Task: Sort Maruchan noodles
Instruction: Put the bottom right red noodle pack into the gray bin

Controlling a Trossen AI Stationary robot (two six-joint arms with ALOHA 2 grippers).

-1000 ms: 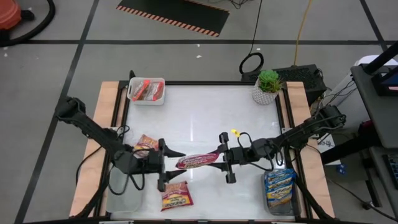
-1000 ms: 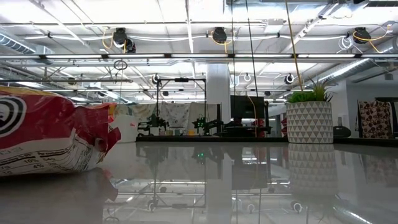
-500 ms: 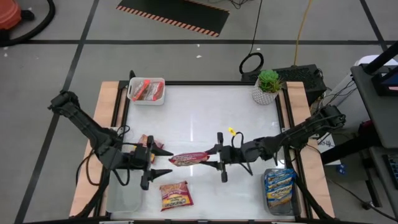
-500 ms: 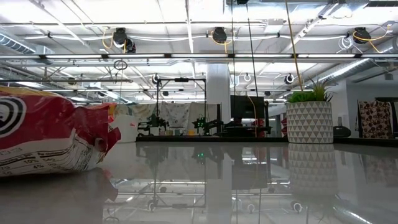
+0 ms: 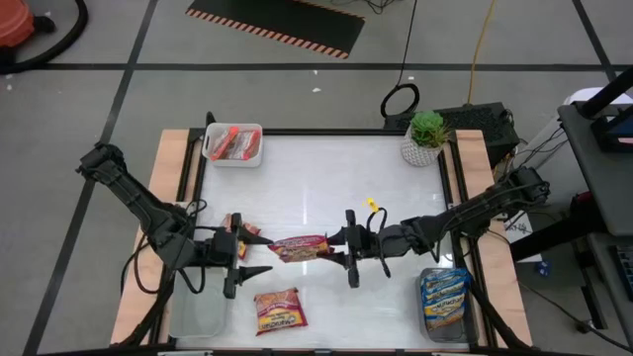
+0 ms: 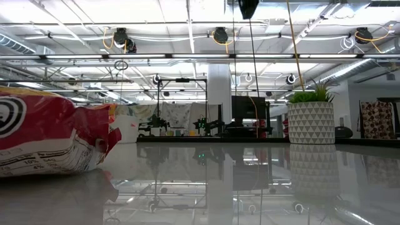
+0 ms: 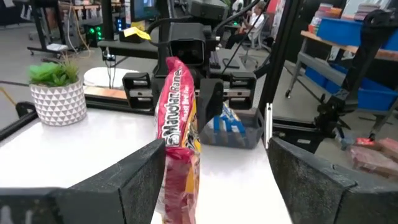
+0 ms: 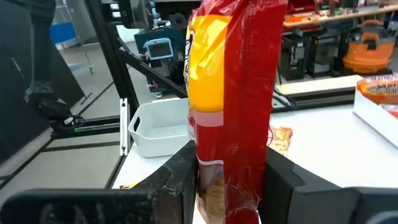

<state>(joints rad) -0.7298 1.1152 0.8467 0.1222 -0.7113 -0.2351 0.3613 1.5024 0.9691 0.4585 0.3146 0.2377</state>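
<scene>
Holding a dark red Maruchan packet [image 5: 299, 245], the right hand [image 5: 343, 253] is clamped while the left hand [image 5: 247, 255] gapes; two packets still lie unsorted on the worktop [image 5: 326, 183].

1. At mid-table your right gripper [image 5: 339, 249] holds a noodle packet [image 5: 299, 245] off the table [image 5: 326, 178]; your left gripper [image 5: 247, 254], jaws apart, sits just left of it.
2. A second packet [image 5: 280, 310] lies near you, left of centre.
3. One bin [image 5: 233, 144] sits far left, with packets inside.
4. Another bin [image 5: 444, 301] sits near right, also filled.
5. A potted plant [image 5: 426, 137] stands far right.
</scene>
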